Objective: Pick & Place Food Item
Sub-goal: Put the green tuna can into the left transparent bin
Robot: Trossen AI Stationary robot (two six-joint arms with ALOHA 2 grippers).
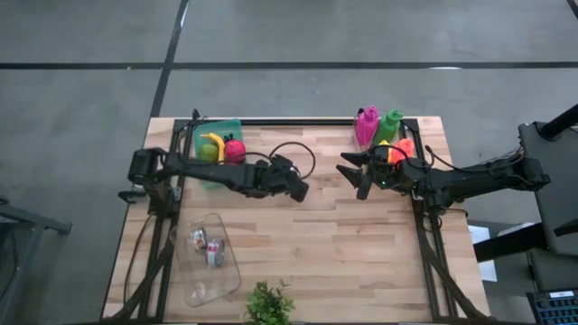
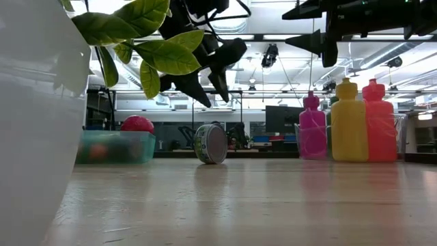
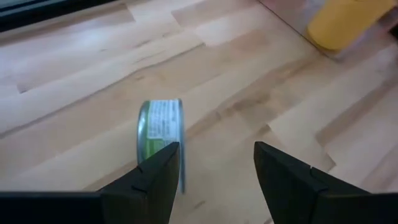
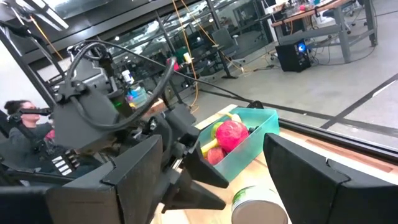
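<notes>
A small tin with a green label lies on its curved side on the wooden table, also seen in the low view and the right wrist view. My left gripper hovers above it, slanting down, open, with the tin just beyond one fingertip; from above the gripper hides the tin. My right gripper hangs open and level to the right, facing the left one, holding nothing. A teal bin at the far left holds a red apple, a banana and other fruit.
Pink, green, orange and yellow bottles stand at the far right behind my right gripper. A clear plastic container with small items lies near left, and a potted plant stands at the near edge. Bare wood lies between the arms and the near right.
</notes>
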